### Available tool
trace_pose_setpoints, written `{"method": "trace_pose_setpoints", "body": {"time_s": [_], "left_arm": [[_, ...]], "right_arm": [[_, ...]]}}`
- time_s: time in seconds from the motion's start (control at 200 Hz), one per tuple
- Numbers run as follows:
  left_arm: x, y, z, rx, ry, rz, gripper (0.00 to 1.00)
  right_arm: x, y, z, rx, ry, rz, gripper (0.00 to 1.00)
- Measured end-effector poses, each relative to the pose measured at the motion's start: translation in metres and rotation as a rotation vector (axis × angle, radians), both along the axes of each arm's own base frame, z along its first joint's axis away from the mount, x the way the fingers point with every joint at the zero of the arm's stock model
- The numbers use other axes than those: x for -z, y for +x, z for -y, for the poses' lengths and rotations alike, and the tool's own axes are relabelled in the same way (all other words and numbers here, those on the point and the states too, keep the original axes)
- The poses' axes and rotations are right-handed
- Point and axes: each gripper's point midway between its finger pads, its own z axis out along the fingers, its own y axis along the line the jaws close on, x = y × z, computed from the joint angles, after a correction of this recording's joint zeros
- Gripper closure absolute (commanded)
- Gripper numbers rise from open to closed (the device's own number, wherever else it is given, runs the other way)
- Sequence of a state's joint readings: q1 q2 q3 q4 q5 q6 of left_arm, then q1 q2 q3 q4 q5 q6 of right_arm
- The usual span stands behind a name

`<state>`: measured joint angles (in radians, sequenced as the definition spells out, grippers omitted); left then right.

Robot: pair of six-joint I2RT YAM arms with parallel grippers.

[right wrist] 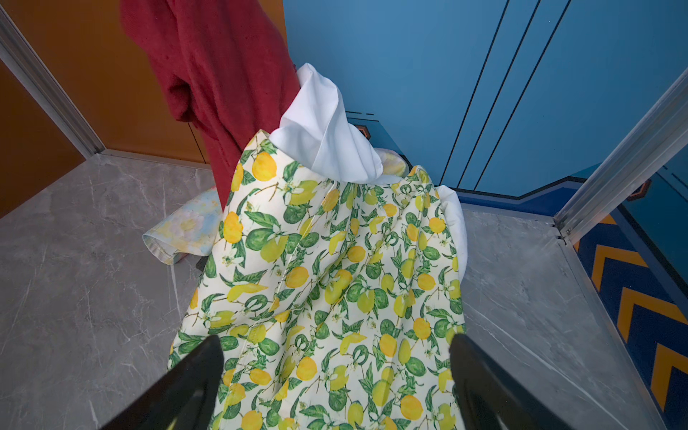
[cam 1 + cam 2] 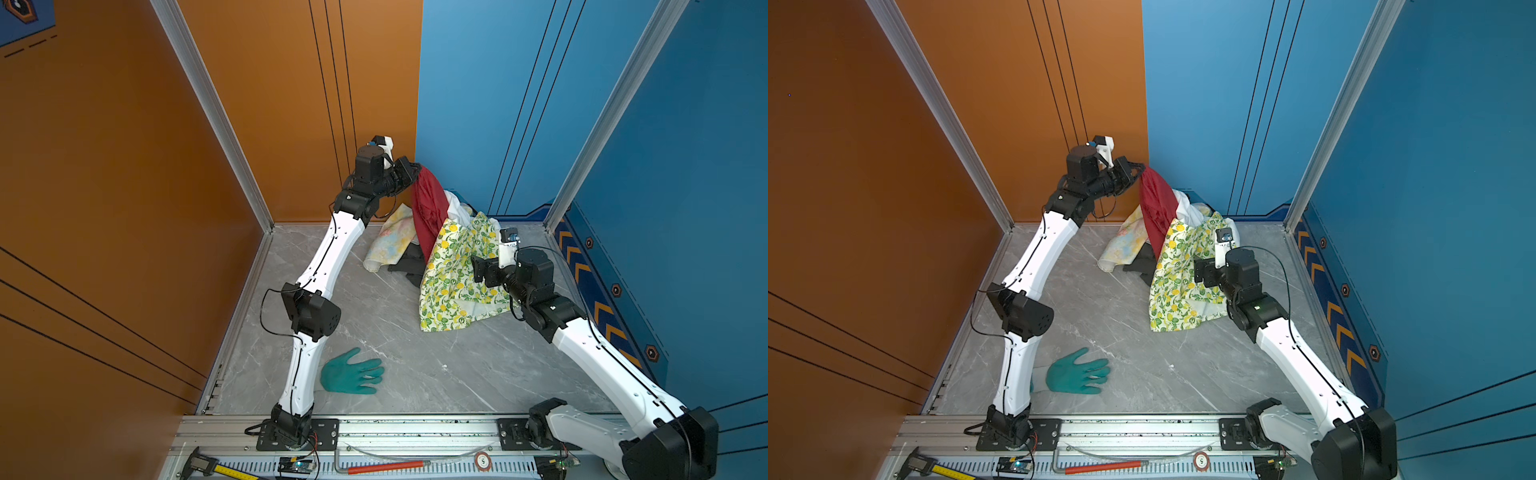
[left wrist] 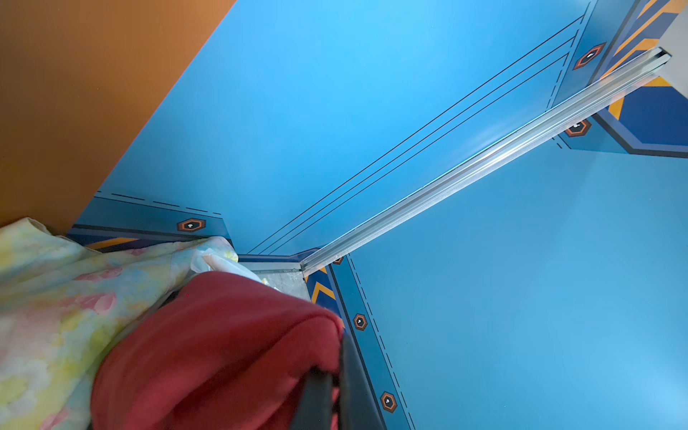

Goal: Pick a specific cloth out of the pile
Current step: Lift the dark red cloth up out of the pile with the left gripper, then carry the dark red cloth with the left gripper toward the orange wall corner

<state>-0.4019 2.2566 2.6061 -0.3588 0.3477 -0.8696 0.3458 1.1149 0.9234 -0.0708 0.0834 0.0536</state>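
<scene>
While raised left claw [image 2: 415, 169] clamps cloth [image 2: 428, 212], right claw [image 1: 335, 340] hovers agape by pile [image 2: 453, 282]

Dark red cloth [image 2: 428, 208], lemon-and-leaf print fabric [image 2: 453, 274], teal glove [image 2: 351, 374]

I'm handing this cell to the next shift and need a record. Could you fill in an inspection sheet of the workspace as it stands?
Surface: grey marbled tabletop, no spills seen.
Job's things: dark red cloth raised at one end, its lower end hanging into the pile of lemon-print, white and pastel floral fabrics.
Clutter: green glove lying flat by the left arm; caliper and red-handled tool on the front rail.
Grippers: left gripper shut on the dark red cloth; right gripper open, fingers over the lemon print.
Cables: black cable loops loose at the left elbow.
Surroundings: orange wall, blue wall, aluminium posts.
</scene>
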Motion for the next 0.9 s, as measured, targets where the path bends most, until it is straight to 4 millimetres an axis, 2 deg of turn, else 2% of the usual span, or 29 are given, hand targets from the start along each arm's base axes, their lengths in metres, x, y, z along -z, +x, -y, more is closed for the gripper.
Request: {"method": "trace_pose_setpoints", "body": {"time_s": [0.2, 0.611, 0.901], "left_arm": [[-0.012, -0.008, -0.012, -0.002, 0.042, 0.034, 1.0], [-0.077, -0.035, -0.056, -0.046, 0.052, 0.172, 1.0], [-0.089, -0.046, -0.086, -0.089, 0.128, 0.21, 1.0]], "right_arm": [[0.001, 0.0, 0.0, 0.002, 0.006, -0.003, 0.05], [0.006, 0.003, -0.001, 0.002, 0.003, -0.016, 0.05], [0.009, 0.004, -0.002, 0.001, 0.008, -0.026, 0.05]]}}
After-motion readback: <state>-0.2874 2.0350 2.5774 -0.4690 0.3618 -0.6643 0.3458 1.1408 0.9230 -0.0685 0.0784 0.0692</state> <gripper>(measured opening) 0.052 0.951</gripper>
